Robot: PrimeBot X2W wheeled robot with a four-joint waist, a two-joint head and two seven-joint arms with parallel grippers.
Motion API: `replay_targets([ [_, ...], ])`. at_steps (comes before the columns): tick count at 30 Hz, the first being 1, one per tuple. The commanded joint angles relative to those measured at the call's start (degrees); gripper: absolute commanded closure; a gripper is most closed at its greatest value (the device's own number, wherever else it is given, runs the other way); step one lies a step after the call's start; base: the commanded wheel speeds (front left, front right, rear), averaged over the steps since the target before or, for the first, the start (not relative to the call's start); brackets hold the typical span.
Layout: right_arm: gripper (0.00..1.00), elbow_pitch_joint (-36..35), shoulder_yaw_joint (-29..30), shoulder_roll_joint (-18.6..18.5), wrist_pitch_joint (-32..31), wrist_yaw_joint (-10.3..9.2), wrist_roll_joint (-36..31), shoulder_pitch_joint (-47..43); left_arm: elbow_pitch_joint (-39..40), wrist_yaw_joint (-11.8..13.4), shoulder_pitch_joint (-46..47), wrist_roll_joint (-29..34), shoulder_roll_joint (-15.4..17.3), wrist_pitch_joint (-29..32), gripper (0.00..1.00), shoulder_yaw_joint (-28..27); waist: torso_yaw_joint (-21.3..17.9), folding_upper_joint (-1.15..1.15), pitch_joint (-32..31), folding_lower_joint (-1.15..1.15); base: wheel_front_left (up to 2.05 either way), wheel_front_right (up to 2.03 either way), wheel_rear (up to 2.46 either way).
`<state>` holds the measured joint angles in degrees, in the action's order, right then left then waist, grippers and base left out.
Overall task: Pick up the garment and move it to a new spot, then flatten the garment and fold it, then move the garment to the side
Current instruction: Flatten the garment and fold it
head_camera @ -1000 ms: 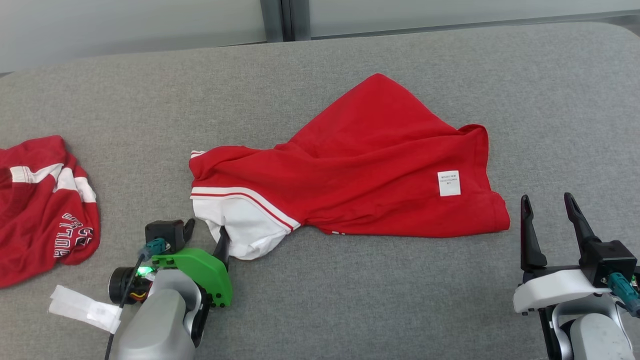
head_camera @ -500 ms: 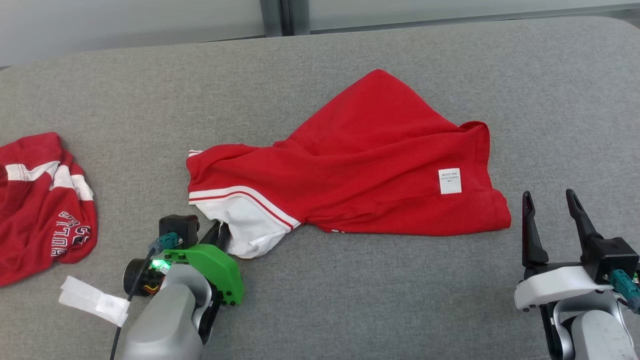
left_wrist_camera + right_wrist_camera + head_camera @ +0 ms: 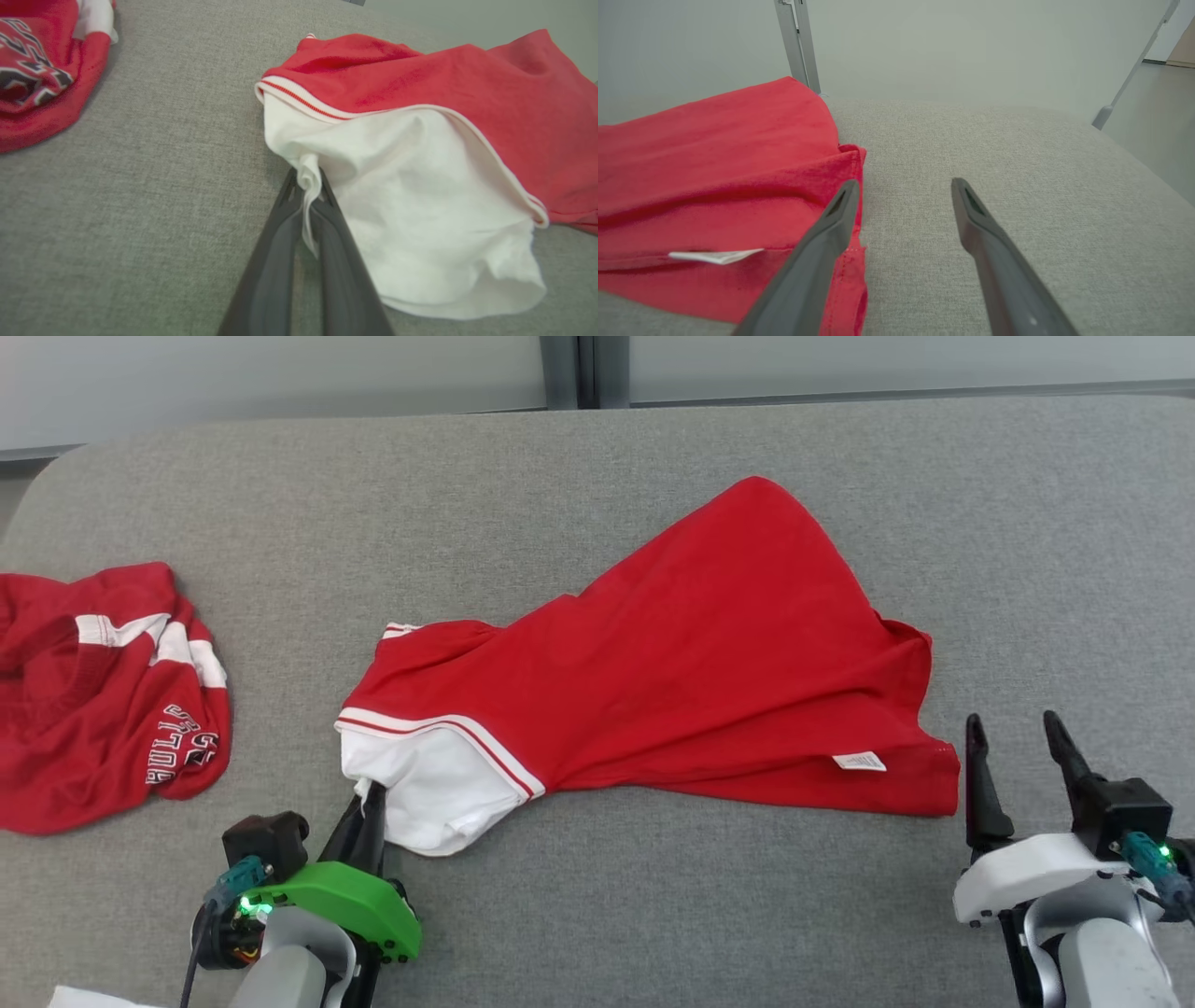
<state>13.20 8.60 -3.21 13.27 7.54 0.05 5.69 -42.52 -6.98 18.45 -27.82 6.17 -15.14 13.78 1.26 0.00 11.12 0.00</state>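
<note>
Garment (image 3: 691, 663): a red shirt, spread across the middle of the grey padded table (image 3: 653, 915). One point reaches toward the back edge and the right end lies toward the right edge. Its white sleeve (image 3: 425, 784) is at the left end, nearest the front edge.

Left gripper (image 3: 369, 800): jaws pinched together on a bunched fold at the sleeve's near-left edge. In the left wrist view we see white cloth squeezed between the two dark fingers (image 3: 275, 242).

Right gripper (image 3: 1012, 721): just beside the garment's right near corner, jaws wide, nothing between them. In the right wrist view one finger overlaps the red edge; it does not touch.

A white label (image 3: 859, 762) lies on the red cloth near that corner. A second red garment (image 3: 103, 700) sits crumpled at the left edge, well apart.
</note>
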Motion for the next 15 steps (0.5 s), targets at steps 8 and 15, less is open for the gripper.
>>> replay_targets([
  [8, 0.0, 5.26, -4.41, -0.46, -13.36, -0.11, 8.15, 2.93, 3.08, -0.15, -3.16, 2.19, -1.83, 0.02, 1.0, -0.93, 1.25, 0.0, -0.72, 0.0, 0.0, 0.0, 0.0],
  [15, 0.0, 4.09, -6.58, -0.09, -17.92, -0.11, 17.1, 1.25, 3.5, -0.4, -3.51, 2.94, -2.22, 0.02, 1.0, -1.2, 1.02, 0.0, -0.88, 0.0, 0.0, 0.0, 0.0],
])
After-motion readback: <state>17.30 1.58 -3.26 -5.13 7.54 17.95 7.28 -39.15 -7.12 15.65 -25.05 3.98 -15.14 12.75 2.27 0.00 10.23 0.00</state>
